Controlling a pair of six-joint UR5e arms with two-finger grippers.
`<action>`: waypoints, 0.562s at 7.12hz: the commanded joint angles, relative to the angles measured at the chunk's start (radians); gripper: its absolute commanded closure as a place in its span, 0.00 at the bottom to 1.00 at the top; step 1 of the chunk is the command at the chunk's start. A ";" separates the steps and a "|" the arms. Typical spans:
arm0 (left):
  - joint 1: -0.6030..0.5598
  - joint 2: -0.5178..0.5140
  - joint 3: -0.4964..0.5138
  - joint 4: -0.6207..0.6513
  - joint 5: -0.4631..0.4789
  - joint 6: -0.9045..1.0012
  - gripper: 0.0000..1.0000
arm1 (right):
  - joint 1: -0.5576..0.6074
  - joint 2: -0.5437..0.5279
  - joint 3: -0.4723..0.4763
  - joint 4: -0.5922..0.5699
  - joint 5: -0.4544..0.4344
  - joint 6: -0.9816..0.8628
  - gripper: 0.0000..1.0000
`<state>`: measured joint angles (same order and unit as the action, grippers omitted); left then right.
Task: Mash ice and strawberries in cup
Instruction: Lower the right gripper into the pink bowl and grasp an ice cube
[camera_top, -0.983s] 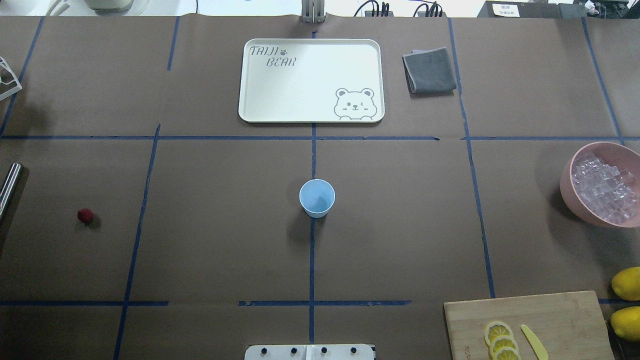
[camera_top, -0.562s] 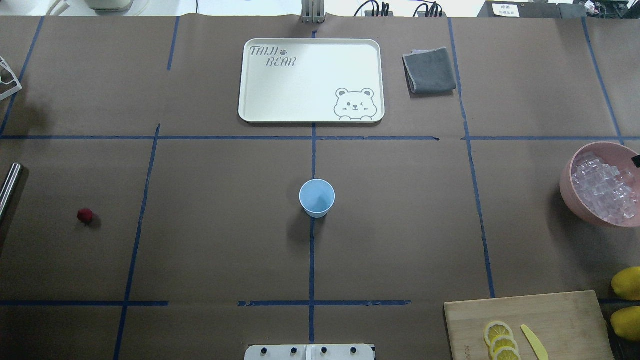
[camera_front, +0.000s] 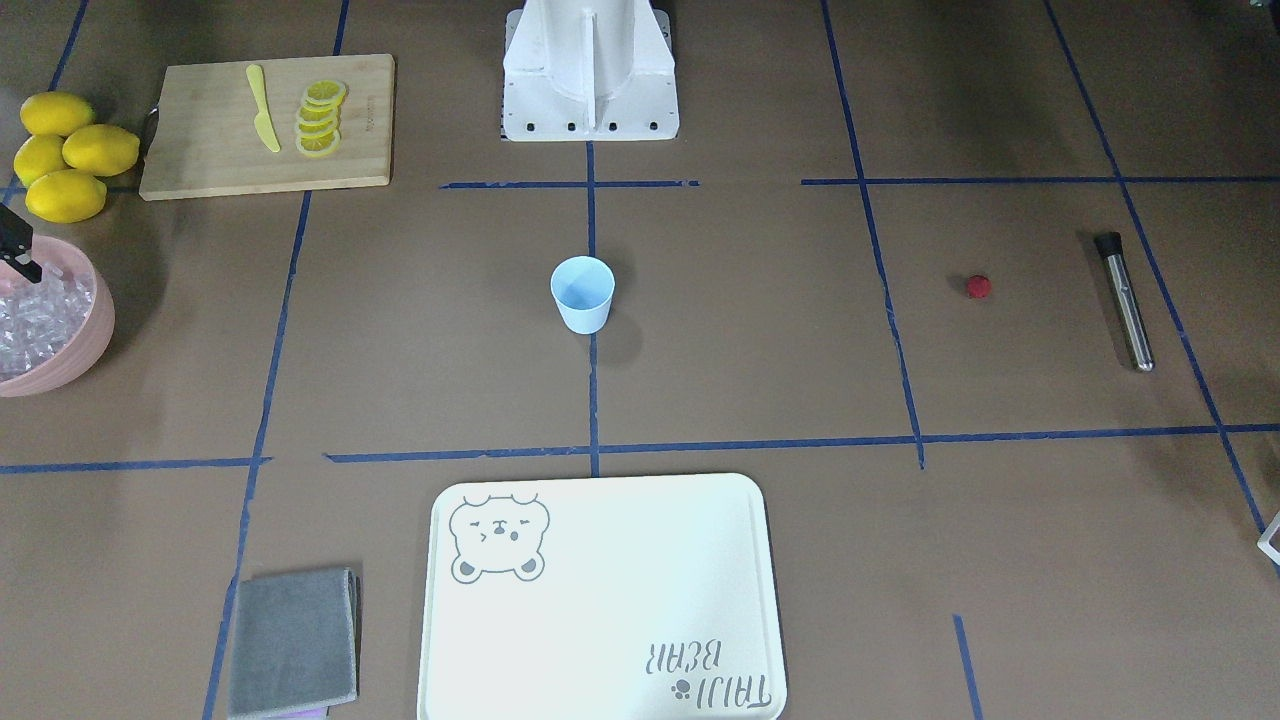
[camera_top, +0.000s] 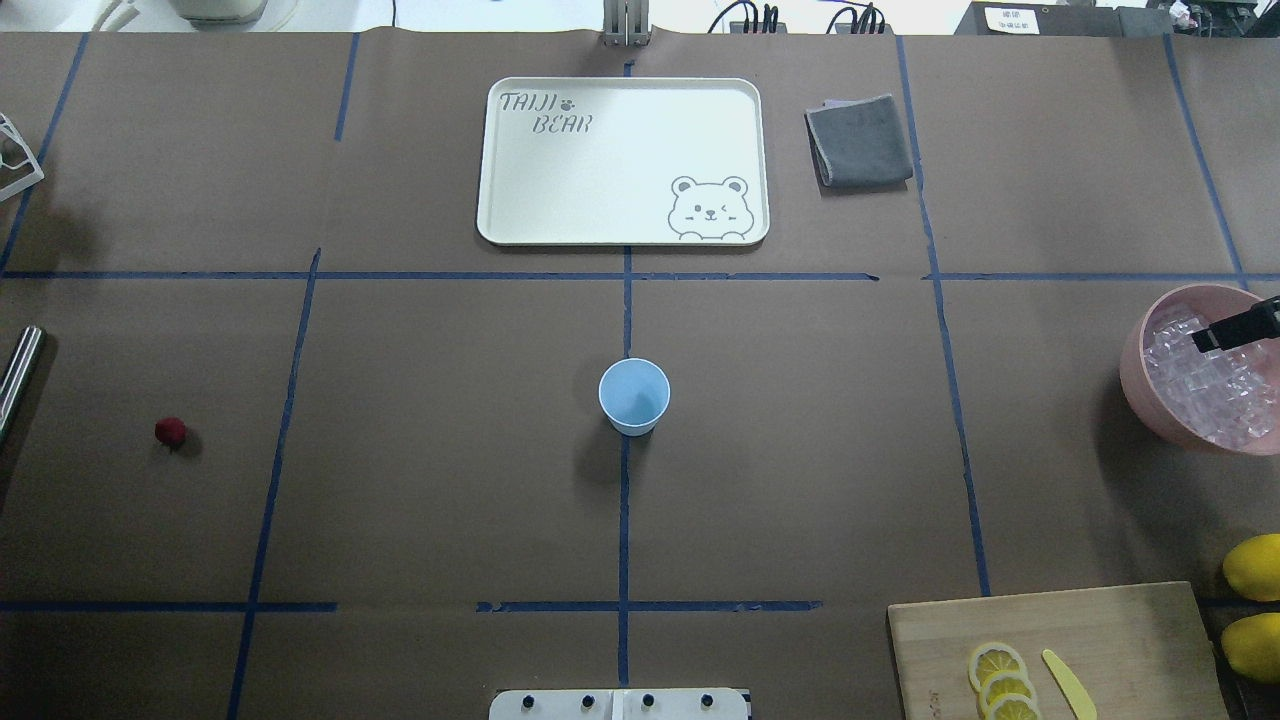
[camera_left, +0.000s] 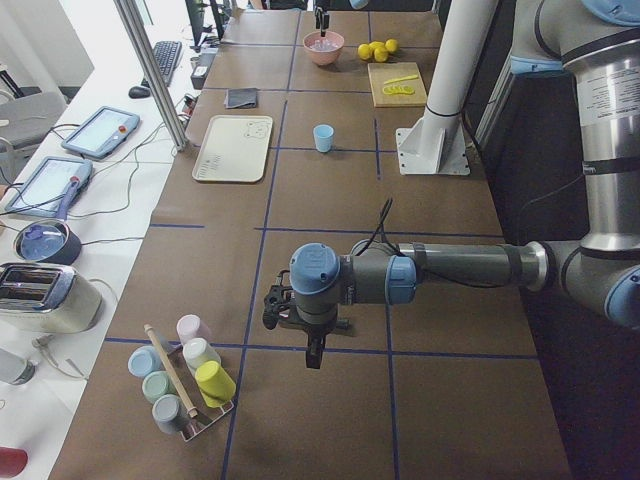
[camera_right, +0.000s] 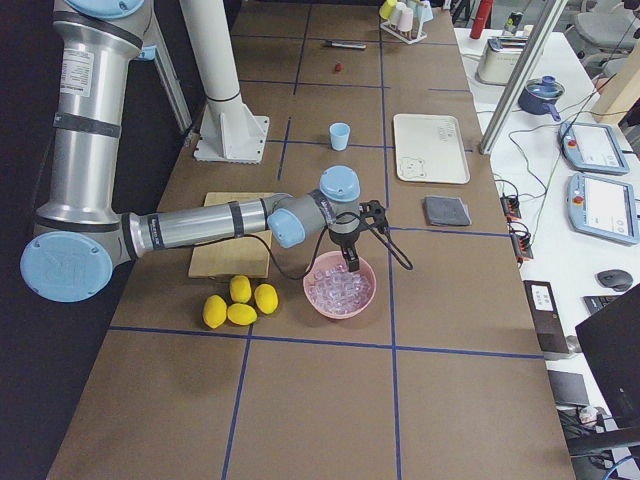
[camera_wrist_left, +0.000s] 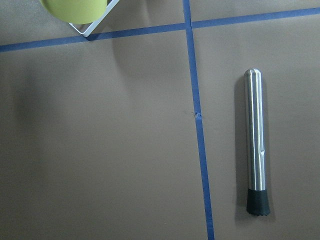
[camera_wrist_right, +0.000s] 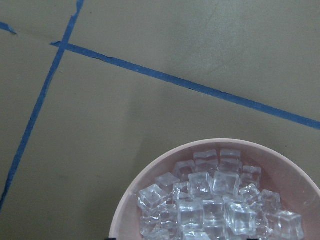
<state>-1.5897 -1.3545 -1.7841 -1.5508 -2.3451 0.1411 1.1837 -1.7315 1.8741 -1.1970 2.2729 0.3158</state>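
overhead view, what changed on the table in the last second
The right gripper has come in from the right edge and now hangs over the ice in the pink bowl; a second ago it was out of view. It holds nothing that shows. The cup, the strawberry and the metal muddler lie where they were.

cup (camera_top: 634, 396) upright at centre | strawberry (camera_top: 171, 431) far left | right tool (camera_top: 1232, 329) over ice (camera_top: 1205, 392) in pink bowl (camera_top: 1134, 372)

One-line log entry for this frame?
right gripper above ice in pink bowl | left gripper over table by muddler | cup empty | strawberry on table
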 joint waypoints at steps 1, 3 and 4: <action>0.000 0.000 0.000 -0.002 0.000 0.000 0.00 | -0.027 0.003 -0.029 0.004 -0.007 0.005 0.15; 0.000 0.000 0.000 -0.002 0.000 0.000 0.00 | -0.064 0.003 -0.038 0.002 -0.042 0.003 0.19; -0.001 0.000 0.002 0.000 0.000 0.000 0.00 | -0.067 0.001 -0.039 0.001 -0.049 0.002 0.20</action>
<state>-1.5895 -1.3545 -1.7835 -1.5520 -2.3455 0.1411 1.1279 -1.7292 1.8377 -1.1949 2.2379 0.3188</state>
